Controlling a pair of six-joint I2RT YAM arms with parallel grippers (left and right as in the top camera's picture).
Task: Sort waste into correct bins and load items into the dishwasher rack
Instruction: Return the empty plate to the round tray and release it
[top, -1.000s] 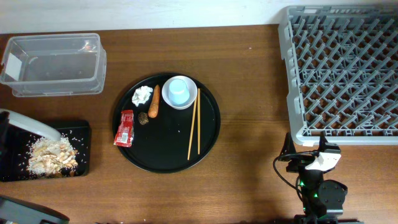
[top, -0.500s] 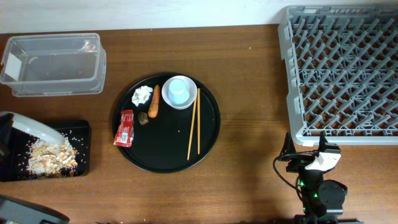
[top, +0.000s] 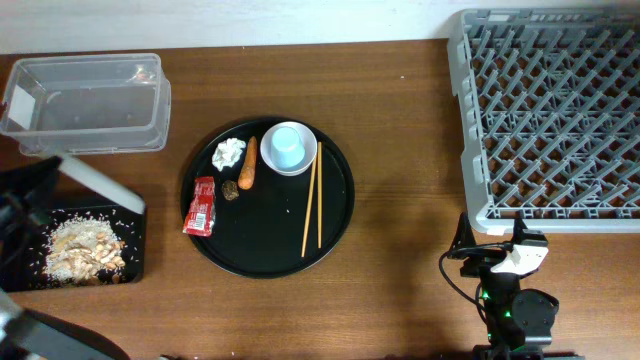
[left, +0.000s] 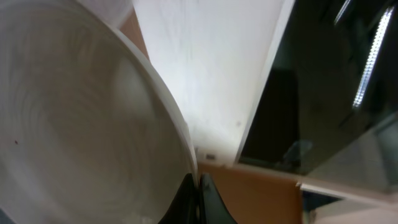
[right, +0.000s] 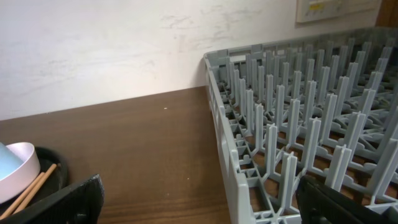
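My left gripper (top: 35, 190) is shut on the rim of the white plate (top: 95, 183), held steeply tilted above the flat black tray (top: 136, 262), which holds beige rice scraps (top: 82, 250). In the left wrist view the plate (left: 81, 124) fills the left side, with the fingers (left: 196, 199) pinching its edge. The carrot (top: 248, 163), red wrapper (top: 203, 205), tissue (top: 230, 152), chopsticks (top: 313, 198) and the bowl (top: 290, 170) with the blue cup (top: 287, 145) in it lie on the round black tray (top: 270, 250). My right gripper (top: 510, 255) is open and empty beside the grey rack (top: 550, 120).
The clear plastic box (top: 85, 105) stands empty at the back left. A small dark scrap (top: 230, 191) lies by the carrot. The rack's near corner (right: 233, 155) is close to the right fingers, and the bowl's edge (right: 18, 163) shows at the left.
The plate has lifted and turned more upright, moving up and right off the rice pile. The right arm has not moved.
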